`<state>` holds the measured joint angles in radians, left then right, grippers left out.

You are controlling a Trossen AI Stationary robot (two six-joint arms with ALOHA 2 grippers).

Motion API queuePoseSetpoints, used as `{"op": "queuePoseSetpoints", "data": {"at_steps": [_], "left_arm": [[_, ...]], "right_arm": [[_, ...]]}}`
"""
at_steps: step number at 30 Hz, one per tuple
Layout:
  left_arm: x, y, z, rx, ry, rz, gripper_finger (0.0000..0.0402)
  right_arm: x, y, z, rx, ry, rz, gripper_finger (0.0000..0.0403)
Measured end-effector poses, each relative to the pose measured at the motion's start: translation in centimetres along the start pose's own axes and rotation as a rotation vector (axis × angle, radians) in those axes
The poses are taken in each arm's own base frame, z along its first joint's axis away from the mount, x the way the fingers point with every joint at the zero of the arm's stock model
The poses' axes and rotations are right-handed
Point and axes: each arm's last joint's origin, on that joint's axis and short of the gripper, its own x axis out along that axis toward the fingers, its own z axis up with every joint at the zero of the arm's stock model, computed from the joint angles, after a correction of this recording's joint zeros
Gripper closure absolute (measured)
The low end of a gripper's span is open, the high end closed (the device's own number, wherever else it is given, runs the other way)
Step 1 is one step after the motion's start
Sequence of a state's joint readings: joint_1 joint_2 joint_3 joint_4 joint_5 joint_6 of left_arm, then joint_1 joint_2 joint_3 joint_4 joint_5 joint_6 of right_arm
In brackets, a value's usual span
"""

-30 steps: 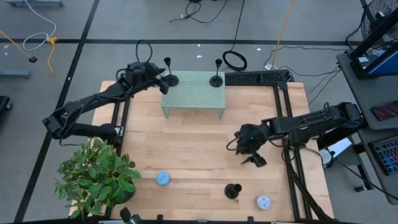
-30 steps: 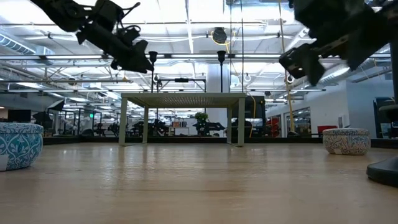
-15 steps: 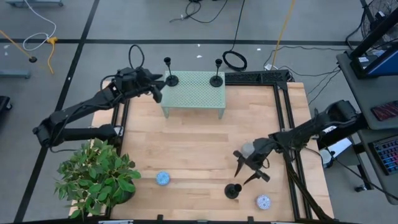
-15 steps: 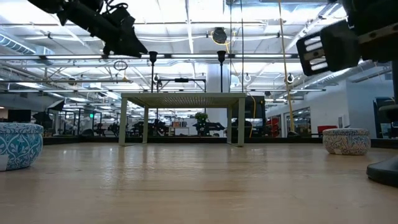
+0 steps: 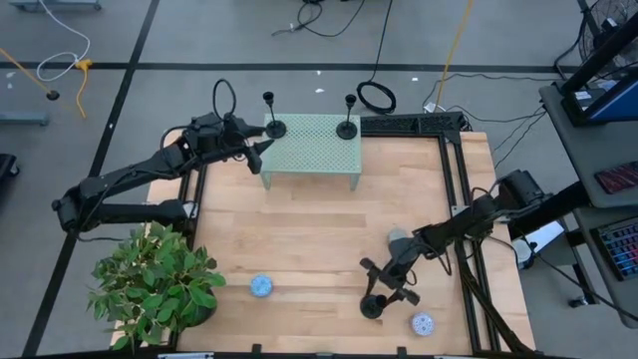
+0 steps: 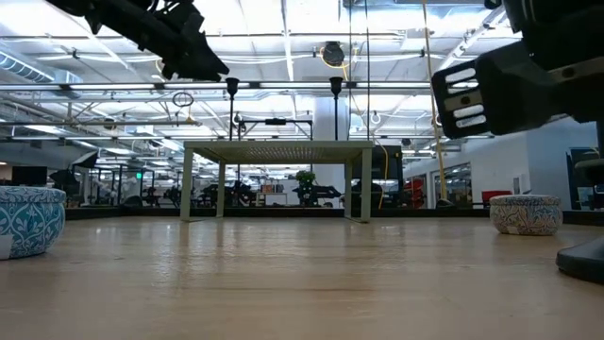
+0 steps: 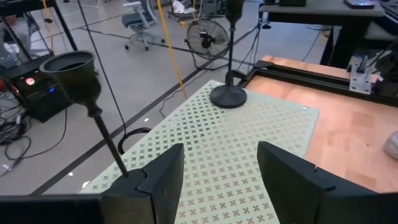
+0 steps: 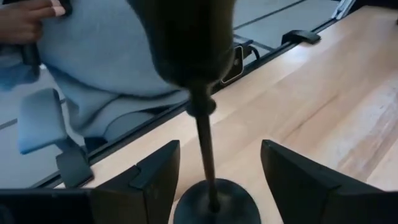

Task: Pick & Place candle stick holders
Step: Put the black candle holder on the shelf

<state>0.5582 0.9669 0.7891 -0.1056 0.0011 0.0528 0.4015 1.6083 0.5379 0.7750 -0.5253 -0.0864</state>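
Two black candle stick holders (image 5: pixel 271 128) (image 5: pixel 347 128) stand by their round bases on a pale green perforated stand (image 5: pixel 311 150) at the table's far side. My left gripper (image 5: pixel 255 150) is open and empty beside the left holder, whose cup (image 7: pixel 71 65) and stem show close in the left wrist view. A third holder (image 5: pixel 372 305) stands on its base near the table's front edge. My right gripper (image 8: pixel 214 174) is open, its fingers on either side of that holder's stem (image 8: pixel 202 140) without touching it.
A potted plant (image 5: pixel 150 284) stands at the front left. Two blue-and-white bowls (image 5: pixel 261 286) (image 5: pixel 422 323) sit near the front edge. A black frame (image 5: pixel 461 199) runs along the table's right side. A person in light blue (image 8: pixel 106 68) is beyond the near edge.
My right gripper has gone toward the table's near edge and down to the third holder, and its open fingers now stand around the stem. My left gripper has drawn back a little from the left holder on the stand, toward the table's near edge.
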Motion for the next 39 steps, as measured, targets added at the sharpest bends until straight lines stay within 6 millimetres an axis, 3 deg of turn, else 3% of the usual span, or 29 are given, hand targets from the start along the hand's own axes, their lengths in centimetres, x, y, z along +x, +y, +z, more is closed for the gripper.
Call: {"op": "queuePoseSetpoints", "data": {"at_steps": [4, 12, 18, 25, 33, 39], "left_arm": [[0.0, -0.3, 0.0, 0.026, 0.001, -0.012, 0.0190], [0.0, -0.6, 0.0, 0.033, -0.001, -0.026, 0.0190], [0.0, -0.9, 0.1, 0.044, -0.004, -0.041, 0.0190], [0.0, -1.5, 0.1, 0.051, -0.007, -0.067, 0.0190], [-0.1, -2.2, 0.1, 0.096, -0.012, -0.095, 0.0190], [-0.1, -2.6, 0.1, 0.104, -0.014, -0.117, 0.0190]], "right_arm": [[0.2, -0.1, 0.3, 0.004, -0.033, -0.008, 0.0237], [0.2, -0.2, 0.2, 0.004, -0.030, -0.006, 0.0388], [-0.5, -1.7, 0.8, -0.027, -0.084, -0.216, 0.0386], [-3.4, -5.9, 3.5, -0.012, -0.345, -0.570, 0.0391], [-5.2, -11.6, 9.1, -0.066, -0.355, -0.808, 0.0391], [-8.7, -15.9, 13.9, -0.018, -0.327, -1.129, 0.0391]]}}
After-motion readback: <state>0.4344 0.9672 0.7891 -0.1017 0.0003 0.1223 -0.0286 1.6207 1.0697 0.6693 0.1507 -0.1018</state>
